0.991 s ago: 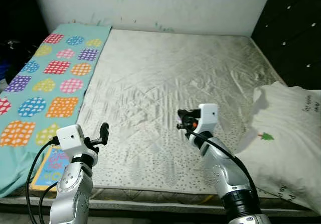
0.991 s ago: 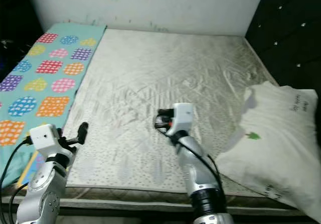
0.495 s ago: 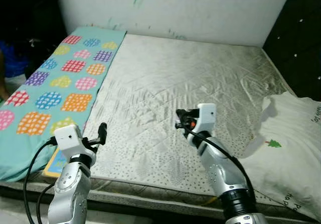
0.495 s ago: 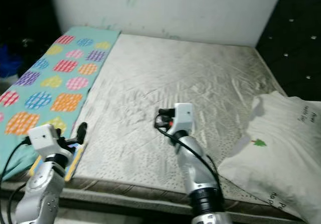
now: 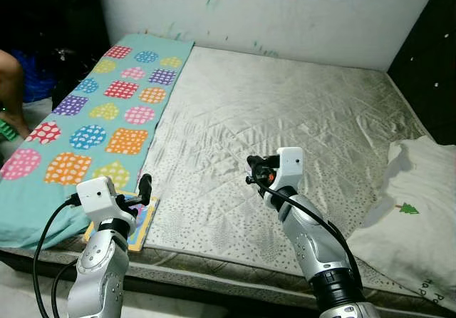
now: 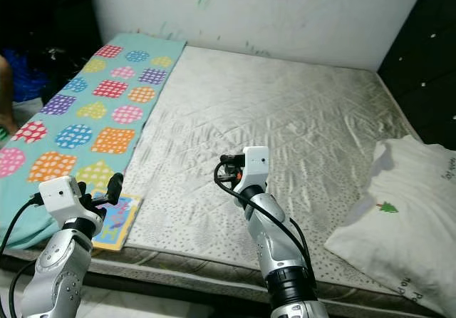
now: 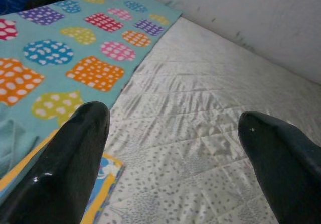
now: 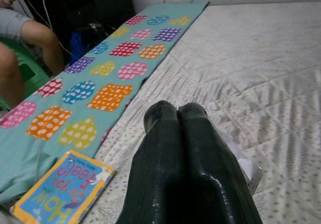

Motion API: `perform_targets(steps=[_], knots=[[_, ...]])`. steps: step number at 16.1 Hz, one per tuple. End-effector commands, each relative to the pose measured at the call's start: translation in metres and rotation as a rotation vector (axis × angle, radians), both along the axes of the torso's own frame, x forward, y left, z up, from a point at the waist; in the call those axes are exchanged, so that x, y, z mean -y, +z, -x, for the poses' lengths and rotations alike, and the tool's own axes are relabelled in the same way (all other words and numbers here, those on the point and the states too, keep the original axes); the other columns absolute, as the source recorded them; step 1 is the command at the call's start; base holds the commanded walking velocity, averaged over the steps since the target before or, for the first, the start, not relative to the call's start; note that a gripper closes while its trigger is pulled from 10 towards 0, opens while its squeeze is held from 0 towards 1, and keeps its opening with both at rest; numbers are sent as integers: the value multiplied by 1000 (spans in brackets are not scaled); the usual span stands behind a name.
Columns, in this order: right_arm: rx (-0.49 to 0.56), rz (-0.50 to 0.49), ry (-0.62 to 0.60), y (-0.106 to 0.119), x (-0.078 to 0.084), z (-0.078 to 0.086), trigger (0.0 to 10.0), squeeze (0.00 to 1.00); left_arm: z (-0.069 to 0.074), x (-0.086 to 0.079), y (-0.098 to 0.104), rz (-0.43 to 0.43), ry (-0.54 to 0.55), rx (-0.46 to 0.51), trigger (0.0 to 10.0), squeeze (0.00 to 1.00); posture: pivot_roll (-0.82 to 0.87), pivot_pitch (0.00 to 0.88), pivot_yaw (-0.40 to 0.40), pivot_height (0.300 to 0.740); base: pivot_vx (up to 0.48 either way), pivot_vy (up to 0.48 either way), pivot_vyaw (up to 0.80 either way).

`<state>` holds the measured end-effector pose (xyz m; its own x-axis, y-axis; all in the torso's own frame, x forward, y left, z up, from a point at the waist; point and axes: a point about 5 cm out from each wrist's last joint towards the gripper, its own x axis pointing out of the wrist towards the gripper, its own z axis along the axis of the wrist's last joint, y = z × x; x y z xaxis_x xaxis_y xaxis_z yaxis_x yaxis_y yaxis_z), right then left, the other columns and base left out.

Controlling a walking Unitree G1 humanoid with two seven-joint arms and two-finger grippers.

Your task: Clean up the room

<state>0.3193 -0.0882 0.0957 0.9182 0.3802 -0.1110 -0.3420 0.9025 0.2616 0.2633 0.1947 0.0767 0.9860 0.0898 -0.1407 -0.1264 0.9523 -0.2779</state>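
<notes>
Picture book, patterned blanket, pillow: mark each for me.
picture book [image 6: 116,223], right eye view, its cover.
patterned blanket [image 5: 92,122], left eye view, its middle.
pillow [image 5: 420,225], left eye view, near tree print.

Book [image 8: 62,188]: "How do you feel?" is read on the cover, upside down in the right wrist view.

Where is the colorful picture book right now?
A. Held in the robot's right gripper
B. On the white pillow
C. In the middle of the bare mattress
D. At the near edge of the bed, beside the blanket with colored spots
D. The picture book lies flat at the bed's near edge, beside the turquoise blanket, just past the open left gripper; the shut right gripper holds a small white object.
</notes>
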Motion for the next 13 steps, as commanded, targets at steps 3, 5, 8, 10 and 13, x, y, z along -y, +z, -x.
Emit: perform_targets(steps=[3,5,8,10,13], knots=[[-9,9,-14,-2,5,-1,10000,0,-1,2,-1,12,-9,-8,10000,0,-71,44,-52,740,0,325,-477],[-9,8,-14,-2,5,-1,10000,0,-1,2,-1,13,-8,-9,10000,0,-71,45,-53,740,0,343,-200],[-9,5,-17,-2,5,-2,10000,0,-2,2,-1,11,-11,-10,10000,0,-71,45,-50,740,0,370,0],[-9,7,-14,-1,4,-2,10000,0,-2,1,-1,9,-12,-11,10000,0,-73,44,-49,740,0,411,-400],[-9,4,-18,-1,4,-2,10000,0,-2,1,-1,6,-12,-12,10000,0,-72,44,-47,740,0,445,-729]])
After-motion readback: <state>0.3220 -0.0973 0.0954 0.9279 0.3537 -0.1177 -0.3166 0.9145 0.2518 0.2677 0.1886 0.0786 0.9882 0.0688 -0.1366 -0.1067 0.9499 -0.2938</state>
